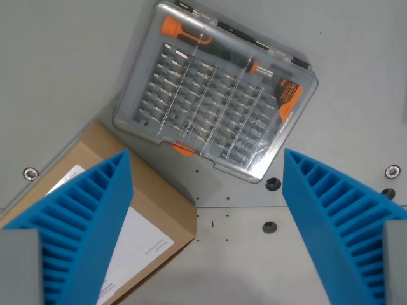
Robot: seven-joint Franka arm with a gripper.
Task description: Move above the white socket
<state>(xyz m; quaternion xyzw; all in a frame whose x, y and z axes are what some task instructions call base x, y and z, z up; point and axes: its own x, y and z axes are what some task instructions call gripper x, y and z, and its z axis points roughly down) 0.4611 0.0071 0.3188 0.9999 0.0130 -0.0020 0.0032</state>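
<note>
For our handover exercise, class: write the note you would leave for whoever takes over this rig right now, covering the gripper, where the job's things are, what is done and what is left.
Gripper: blue ribbed jaws wide apart, holding nothing.
Below the camera: a clear plastic screwdriver bit case with orange clasps, closed, lying tilted on the grey metal table. A brown cardboard box with a white label sits at the wrist view's lower left, partly behind one jaw.
White socket: not in this view, so its place cannot be told.
Done: nothing confirmed.
Left: find the socket, then move above it.

grey metal table (57, 76), clear bit-set case (216, 89) lying flat, cardboard box (162, 210) beside it
</note>
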